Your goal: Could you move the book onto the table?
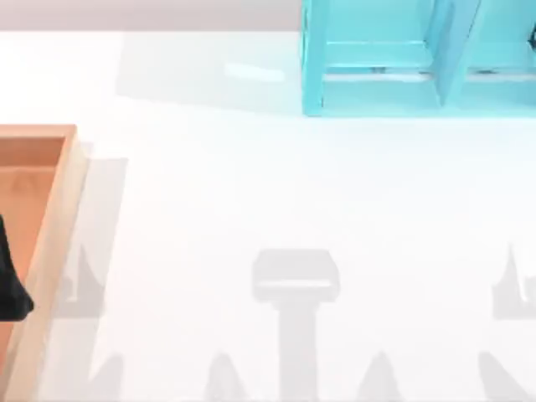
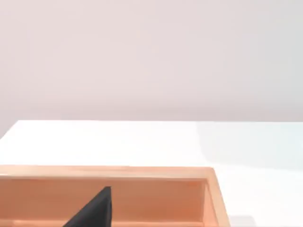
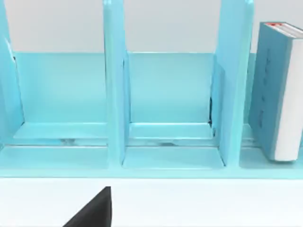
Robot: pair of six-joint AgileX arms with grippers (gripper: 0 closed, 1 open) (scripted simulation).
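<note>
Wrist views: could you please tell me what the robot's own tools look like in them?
Each shows as a plain matte black wedge tapering to a blunt tip: the left tool in front of the wooden tray, the right tool in front of the cyan shelf unit. I can make out no cable or marking on either.

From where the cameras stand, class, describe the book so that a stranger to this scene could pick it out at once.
Find the light cyan shelf unit at the far edge of the white table, on its right side. In the right wrist view, the book stands upright in one of its end compartments. It is a deeper teal-blue than the shelf, with a white page edge.
</note>
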